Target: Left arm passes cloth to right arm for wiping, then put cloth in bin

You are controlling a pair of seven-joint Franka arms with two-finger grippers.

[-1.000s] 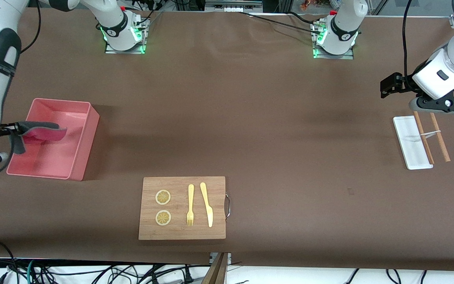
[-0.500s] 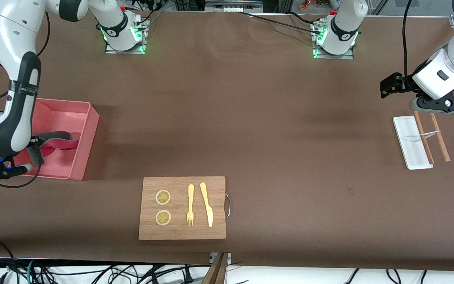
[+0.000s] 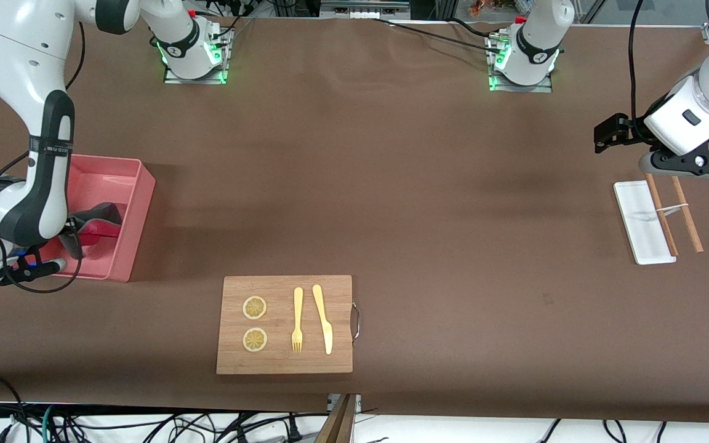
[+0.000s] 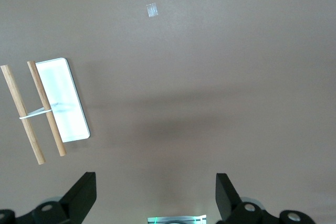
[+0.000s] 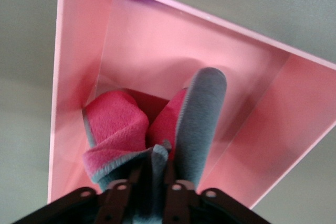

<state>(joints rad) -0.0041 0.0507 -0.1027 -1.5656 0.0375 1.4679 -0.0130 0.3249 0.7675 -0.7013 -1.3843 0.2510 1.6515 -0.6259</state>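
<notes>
1. Drooping in folds, the soft pink-and-dark-grey cloth (image 5: pixel 157 135) hung inside the tall salmon-pink plastic bin (image 3: pixel 136 212).
2. The right gripper (image 5: pixel 148 184) was letting go of its bunched edge.
3. The left gripper (image 4: pixel 156 195) waited, fingers spread, beside the flat white tray (image 4: pixel 65 100).

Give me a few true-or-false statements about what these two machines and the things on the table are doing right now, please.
1. The right end effector is opening to release the cloth inside the bin. True.
2. The cloth lies on the wooden board. False: the board carries two lemon slices, a fork and a knife.
3. The left end effector is open and holds nothing. True.
4. The left end effector hangs over the bin. False: it waits above the table by the white tray, at the left arm's end.
</notes>
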